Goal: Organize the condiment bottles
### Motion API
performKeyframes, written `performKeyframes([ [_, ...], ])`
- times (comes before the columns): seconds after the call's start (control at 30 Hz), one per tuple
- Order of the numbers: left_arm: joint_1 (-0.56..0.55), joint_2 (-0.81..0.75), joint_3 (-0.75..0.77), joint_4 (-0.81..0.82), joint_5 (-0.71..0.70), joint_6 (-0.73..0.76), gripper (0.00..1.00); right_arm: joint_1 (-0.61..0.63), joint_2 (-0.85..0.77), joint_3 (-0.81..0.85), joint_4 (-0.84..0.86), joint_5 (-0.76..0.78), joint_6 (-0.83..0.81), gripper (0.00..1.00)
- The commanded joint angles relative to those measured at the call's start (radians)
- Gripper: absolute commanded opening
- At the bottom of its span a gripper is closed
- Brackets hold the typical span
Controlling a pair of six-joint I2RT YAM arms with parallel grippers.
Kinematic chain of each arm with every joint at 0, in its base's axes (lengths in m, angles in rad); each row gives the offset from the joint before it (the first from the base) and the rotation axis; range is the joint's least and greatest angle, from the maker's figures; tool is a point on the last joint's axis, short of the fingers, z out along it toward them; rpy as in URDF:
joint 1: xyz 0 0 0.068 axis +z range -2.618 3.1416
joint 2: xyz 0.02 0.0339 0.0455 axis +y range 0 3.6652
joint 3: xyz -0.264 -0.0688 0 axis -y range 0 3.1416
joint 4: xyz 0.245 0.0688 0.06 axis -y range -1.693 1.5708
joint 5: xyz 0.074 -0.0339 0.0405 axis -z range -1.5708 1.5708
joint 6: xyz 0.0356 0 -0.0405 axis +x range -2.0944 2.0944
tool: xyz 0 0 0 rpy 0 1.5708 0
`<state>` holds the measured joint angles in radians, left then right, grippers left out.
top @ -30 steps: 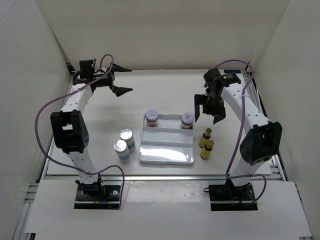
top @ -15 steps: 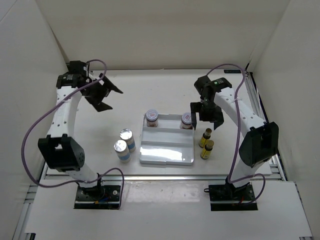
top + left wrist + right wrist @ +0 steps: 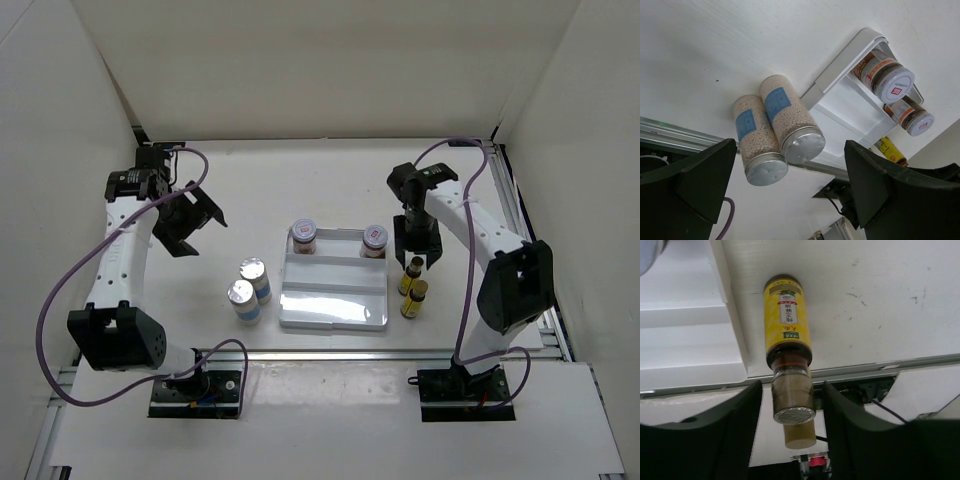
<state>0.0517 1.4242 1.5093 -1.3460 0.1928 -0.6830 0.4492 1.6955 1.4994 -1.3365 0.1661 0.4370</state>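
Two slim yellow bottles (image 3: pixel 411 272) (image 3: pixel 415 297) stand right of the white tray (image 3: pixel 333 312). My right gripper (image 3: pixel 416 247) hangs over the farther one. In the right wrist view its dark cap (image 3: pixel 792 397) sits between the fingers (image 3: pixel 737 432), with a thin gap on each side, so the jaws are open and narrow. Two brownish jars (image 3: pixel 305 237) (image 3: pixel 374 240) sit in the tray's far row. Two silver-topped cylinders (image 3: pixel 254 275) (image 3: pixel 242 298) stand left of the tray. My left gripper (image 3: pixel 190 220) hovers wide open, far left of them, holding nothing.
The left wrist view looks down on the cylinders (image 3: pixel 790 120), the tray's corner (image 3: pixel 840 75) and both jars (image 3: pixel 888 78). White walls close in the table on three sides. A metal rail (image 3: pixel 320 352) runs along the near edge.
The right gripper came down over the farther yellow bottle and its jaws narrowed around the cap. The left arm swung from the far corner toward the near left, still open.
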Motion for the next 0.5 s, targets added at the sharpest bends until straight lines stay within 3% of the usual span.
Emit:
performKeyframes([
  [0.0, 0.002, -0.041, 0.002, -0.039, -0.049, 0.016, 1.00, -0.003, 0.010, -0.004, -0.081, 0.024, 0.016, 0.54],
  [0.23, 0.002, -0.041, -0.017, -0.039, -0.049, 0.025, 1.00, -0.003, 0.019, -0.004, -0.081, 0.024, 0.016, 0.20],
  [0.3, 0.002, -0.050, -0.026, -0.039, -0.049, 0.025, 1.00, -0.003, 0.020, 0.018, -0.110, 0.035, 0.016, 0.15],
  [0.37, 0.002, -0.050, -0.026, -0.039, -0.049, 0.025, 1.00, -0.003, 0.029, 0.045, -0.144, 0.076, 0.035, 0.02],
  [0.47, 0.002, -0.059, -0.038, -0.039, -0.040, 0.025, 1.00, 0.017, 0.038, 0.143, -0.217, 0.095, 0.045, 0.00],
])
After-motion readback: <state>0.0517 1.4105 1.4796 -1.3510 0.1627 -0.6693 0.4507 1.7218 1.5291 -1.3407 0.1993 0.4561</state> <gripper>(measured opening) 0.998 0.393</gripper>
